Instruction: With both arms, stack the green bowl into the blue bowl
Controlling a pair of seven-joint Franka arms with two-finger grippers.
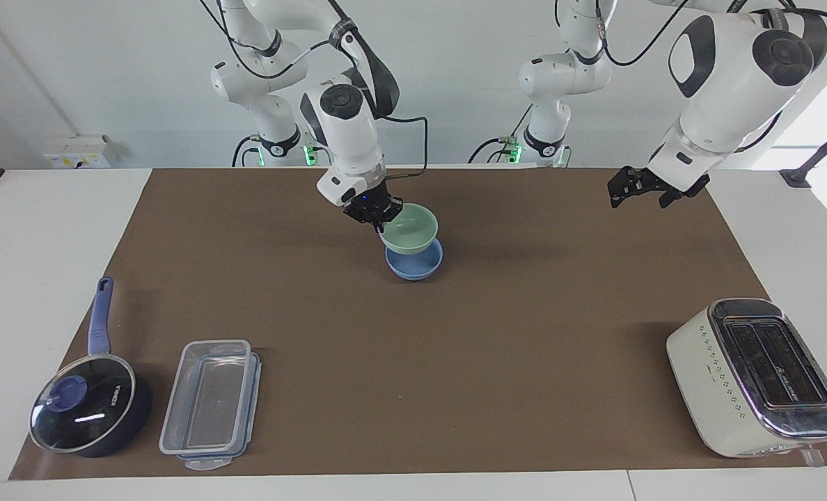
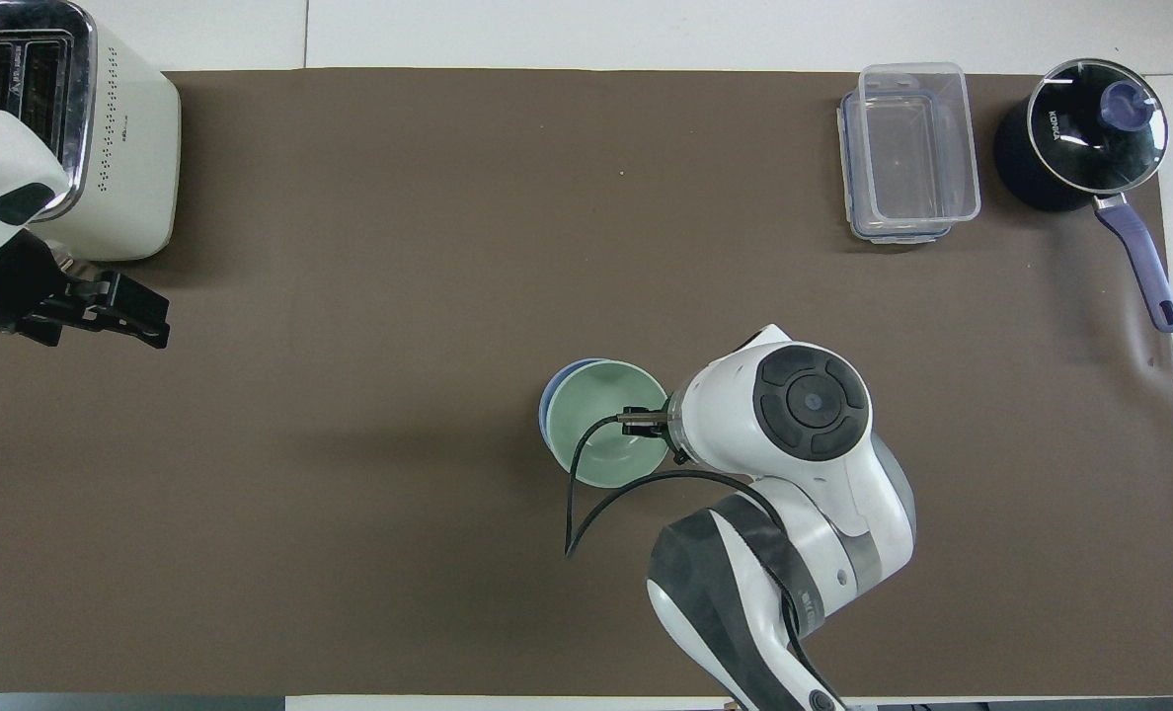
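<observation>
My right gripper (image 1: 380, 214) is shut on the rim of the green bowl (image 1: 413, 228) and holds it slightly tilted right over the blue bowl (image 1: 414, 267). The green bowl's base is down at the blue bowl's rim; I cannot tell if they touch. In the overhead view the green bowl (image 2: 598, 427) covers nearly all of the blue bowl (image 2: 547, 397), and the right gripper (image 2: 646, 423) is at the green rim. My left gripper (image 1: 640, 193) is open and empty, raised over the mat near the left arm's end; it also shows in the overhead view (image 2: 124, 312).
A cream toaster (image 1: 754, 376) stands at the left arm's end, far from the robots. A clear lidded container (image 1: 211, 403) and a dark blue saucepan with glass lid (image 1: 90, 410) stand at the right arm's end, far from the robots.
</observation>
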